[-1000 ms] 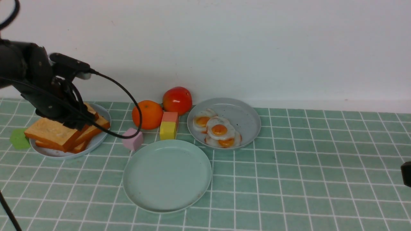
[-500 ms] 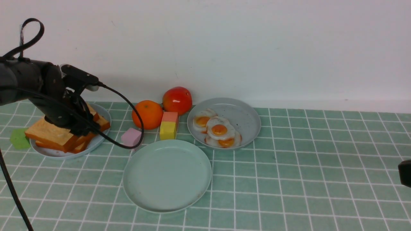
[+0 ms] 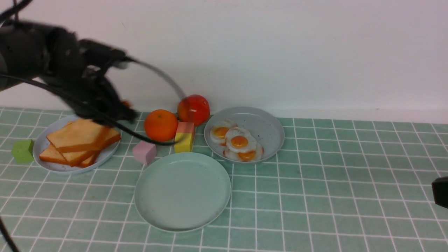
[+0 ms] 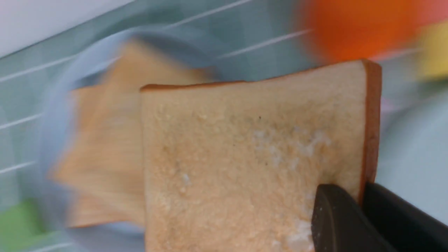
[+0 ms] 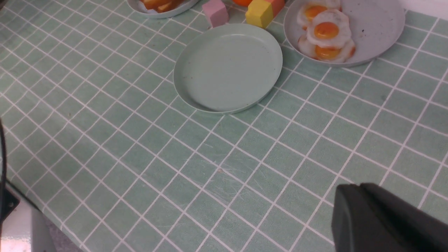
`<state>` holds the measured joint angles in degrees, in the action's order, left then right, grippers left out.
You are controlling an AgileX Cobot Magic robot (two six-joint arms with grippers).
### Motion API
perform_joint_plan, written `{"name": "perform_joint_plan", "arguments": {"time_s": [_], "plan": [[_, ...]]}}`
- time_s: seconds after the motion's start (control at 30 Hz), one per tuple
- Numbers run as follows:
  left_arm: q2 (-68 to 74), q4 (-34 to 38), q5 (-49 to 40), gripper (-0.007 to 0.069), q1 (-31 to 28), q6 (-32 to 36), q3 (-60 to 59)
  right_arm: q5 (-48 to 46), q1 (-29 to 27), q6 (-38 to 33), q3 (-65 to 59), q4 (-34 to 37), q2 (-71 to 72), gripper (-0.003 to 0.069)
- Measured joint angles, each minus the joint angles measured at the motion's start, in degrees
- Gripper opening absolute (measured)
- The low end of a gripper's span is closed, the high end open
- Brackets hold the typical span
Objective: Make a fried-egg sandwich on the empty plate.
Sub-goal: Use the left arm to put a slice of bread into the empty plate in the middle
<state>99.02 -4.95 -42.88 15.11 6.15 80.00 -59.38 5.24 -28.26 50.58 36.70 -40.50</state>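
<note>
My left gripper (image 4: 362,190) is shut on the crust edge of a golden toast slice (image 4: 245,157), which hangs clear of the plate. In the front view the left gripper (image 3: 120,112) is a blur above the toast stack (image 3: 80,140) on the pale bluish-white plate (image 3: 70,170). The empty plate (image 3: 182,190), mint green, lies at centre front with nothing on it. Three fried eggs (image 3: 239,141) sit on the grey speckled plate (image 3: 266,126). My right gripper (image 5: 353,189) is shut and holds nothing, high above the table, just outside the right edge of the front view. No fried-egg sandwich is in view.
An orange (image 3: 161,125), a tomato (image 3: 193,109), a pink cube (image 3: 144,152) and a yellow-and-pink block (image 3: 184,137) crowd the space between the toast plate and the egg plate. A green cube (image 3: 22,150) sits at the far left. A white wall closes the back.
My left gripper has shut on a toast slice and swung up and to the right, away from the stack. The right gripper has stayed where it was.
</note>
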Motion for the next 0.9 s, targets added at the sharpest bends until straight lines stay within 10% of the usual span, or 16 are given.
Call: {"name": "perform_joint_plan", "arguments": {"time_s": [0.23,0.5,0.9], "plan": [[0.9,-0.9,-0.5,0.0060,16.3,-1.6,-5.5,-0.3,0.0,0.0,0.0,0.0,0.0,0.0038],[7.0,-5.8,3.2,0.0073,19.6,-1.8,-5.8,-1.7,0.0,-0.1,0.0,0.0,0.0,0.0051],[4.4,0.0,2.4,0.0474,19.7,-2.7,-5.1,3.2,0.0,0.0,0.0,-0.2,-0.6,0.0262]]}}
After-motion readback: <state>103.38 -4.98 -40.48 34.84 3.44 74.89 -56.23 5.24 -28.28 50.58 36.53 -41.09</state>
